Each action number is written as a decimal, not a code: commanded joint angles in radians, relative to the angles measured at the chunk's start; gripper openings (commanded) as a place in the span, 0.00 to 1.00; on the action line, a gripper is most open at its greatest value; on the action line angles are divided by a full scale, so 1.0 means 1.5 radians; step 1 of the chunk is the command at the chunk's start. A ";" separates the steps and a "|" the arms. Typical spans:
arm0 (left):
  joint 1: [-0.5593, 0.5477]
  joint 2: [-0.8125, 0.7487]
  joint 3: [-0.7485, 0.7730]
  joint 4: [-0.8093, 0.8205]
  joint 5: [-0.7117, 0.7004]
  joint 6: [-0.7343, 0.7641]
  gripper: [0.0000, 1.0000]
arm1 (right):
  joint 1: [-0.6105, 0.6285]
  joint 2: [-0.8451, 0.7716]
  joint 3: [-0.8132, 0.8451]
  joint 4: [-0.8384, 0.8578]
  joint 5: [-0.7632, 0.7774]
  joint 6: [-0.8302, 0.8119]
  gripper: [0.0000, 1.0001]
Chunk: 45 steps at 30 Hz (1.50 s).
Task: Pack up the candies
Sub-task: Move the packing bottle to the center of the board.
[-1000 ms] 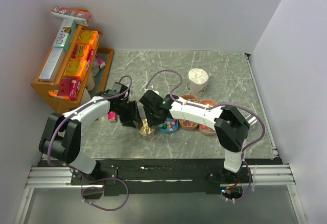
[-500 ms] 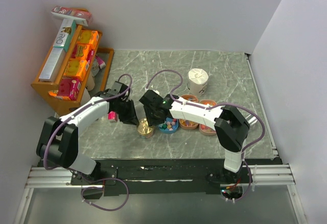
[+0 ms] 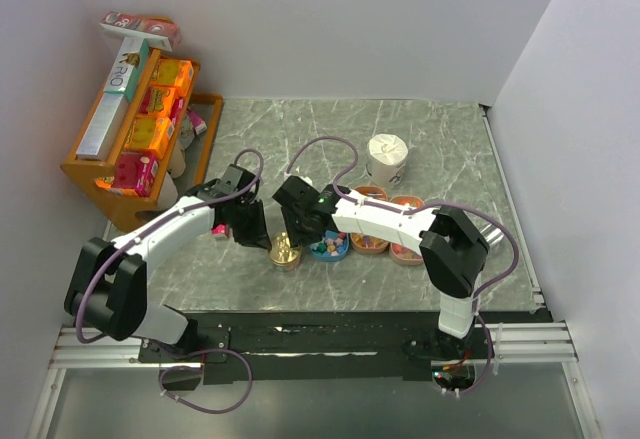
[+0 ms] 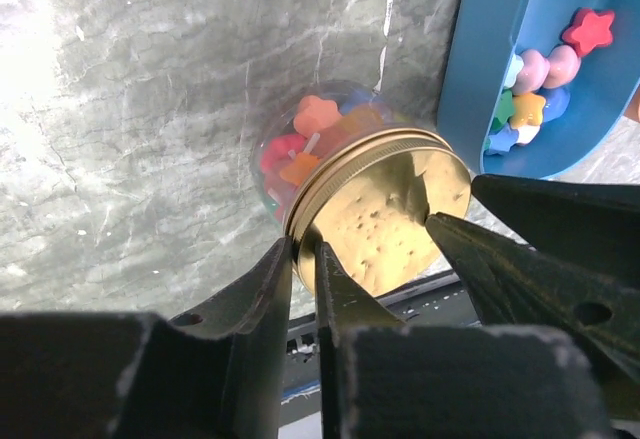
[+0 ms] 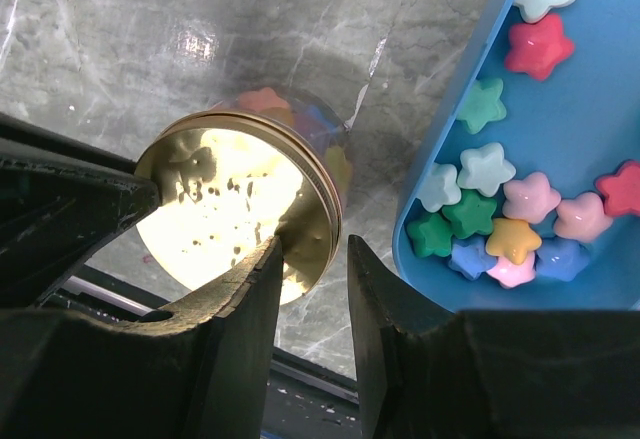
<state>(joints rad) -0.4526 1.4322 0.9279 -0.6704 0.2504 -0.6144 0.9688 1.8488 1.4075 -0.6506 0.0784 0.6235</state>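
A small clear jar with a gold lid (image 3: 285, 254) stands on the marble table, filled with star-shaped candies (image 4: 315, 119). More candies (image 5: 490, 209) lie in the blue tray (image 5: 580, 109) beside it. My left gripper (image 4: 305, 249) comes from the jar's left. Its jaws are nearly together, pinching the lid's (image 4: 385, 209) rim. My right gripper (image 5: 312, 244) comes from the other side, open. One finger sits over the lid (image 5: 230, 199) and the other outside the rim. In the top view both grippers, left (image 3: 266, 242) and right (image 3: 297, 241), meet over the jar.
The blue tray (image 3: 330, 249) lies right of the jar, with orange-rimmed dishes (image 3: 372, 244) beyond it. A white cup (image 3: 387, 159) stands behind them. A wooden rack (image 3: 130, 154) of orange boxes fills the left corner. A small pink item (image 3: 218, 227) lies beside the left arm.
The left gripper's jaws have narrowed onto the lid's rim. The right arm has stayed put.
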 commanded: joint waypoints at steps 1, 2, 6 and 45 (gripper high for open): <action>-0.019 -0.001 -0.041 -0.055 -0.051 0.005 0.18 | -0.003 0.012 -0.002 -0.052 0.028 -0.002 0.39; -0.023 -0.003 -0.044 -0.055 -0.050 0.002 0.17 | -0.003 0.012 -0.003 -0.052 0.026 -0.003 0.39; -0.032 0.001 -0.058 -0.052 -0.061 -0.006 0.11 | -0.001 0.013 -0.008 -0.048 0.022 -0.006 0.37; -0.075 -0.040 -0.077 0.069 -0.148 -0.130 0.30 | -0.015 -0.078 -0.049 -0.052 0.020 -0.042 0.39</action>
<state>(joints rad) -0.5419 1.4086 0.8505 -0.4870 0.2413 -0.7975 0.9504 1.7866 1.3529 -0.6987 0.1146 0.5495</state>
